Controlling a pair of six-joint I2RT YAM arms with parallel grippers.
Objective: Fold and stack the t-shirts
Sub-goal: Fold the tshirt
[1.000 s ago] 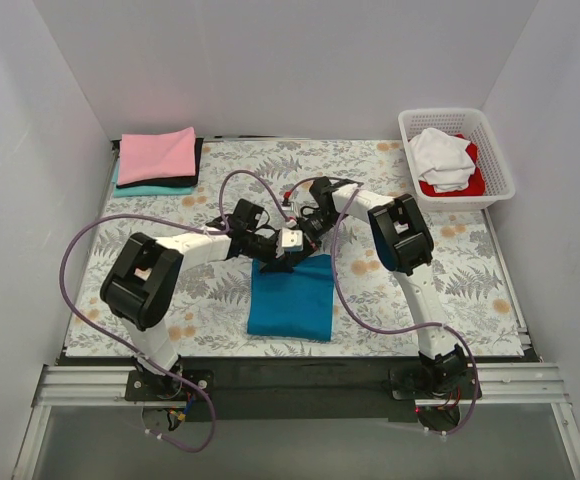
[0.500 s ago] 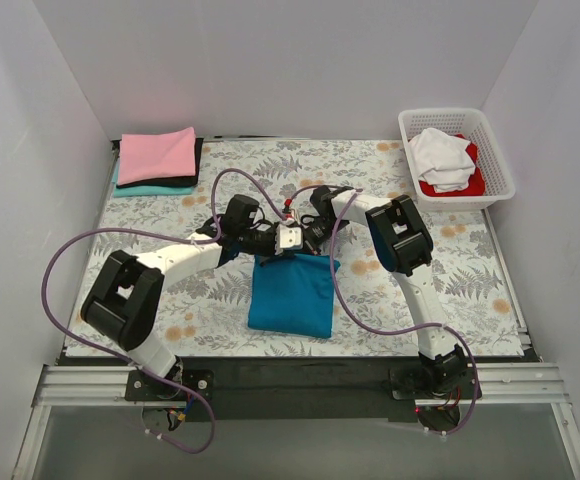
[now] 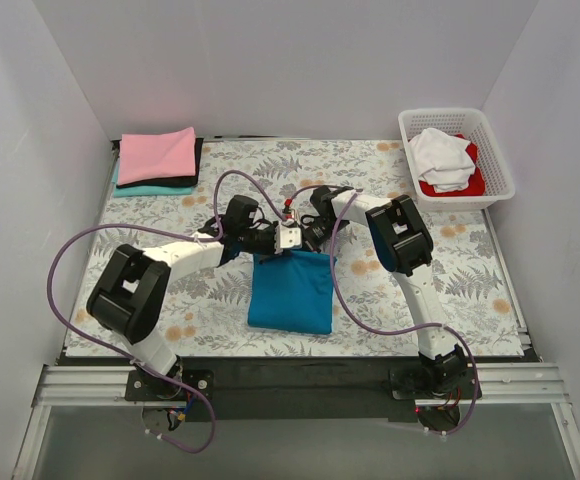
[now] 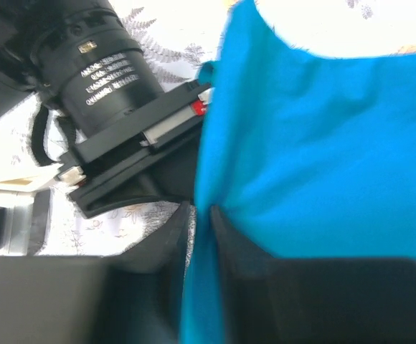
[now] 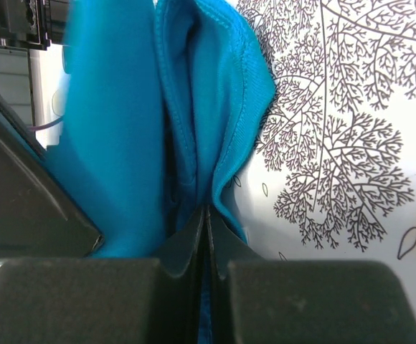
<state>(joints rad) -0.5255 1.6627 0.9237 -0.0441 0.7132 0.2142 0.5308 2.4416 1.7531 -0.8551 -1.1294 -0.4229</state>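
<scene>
The deep teal-blue t-shirt (image 3: pixel 291 292) lies folded in the middle of the table. My left gripper (image 3: pixel 267 240) is shut on its far left edge, and the cloth (image 4: pixel 315 158) runs between the fingers (image 4: pixel 240 247) in the left wrist view. My right gripper (image 3: pixel 305 238) is shut on the far right edge, pinching a bunched hem (image 5: pixel 215 107). Both grippers meet at the shirt's far edge and lift it slightly. A pink shirt (image 3: pixel 156 153) tops a folded stack with black and aqua shirts at the far left. A white shirt (image 3: pixel 442 155) and a red one (image 3: pixel 470 183) lie in the basket.
The white lattice basket (image 3: pixel 497 160) stands at the far right corner. The grey-and-orange floral table cloth (image 3: pixel 450 270) covers the table. White walls close in on three sides. Purple cables loop from both arms over the cloth.
The left gripper has drawn the shirt's far edge a little farther from the arm bases. The left arm's elbow has swung, and the teal shirt's far edge now looks bunched and raised.
</scene>
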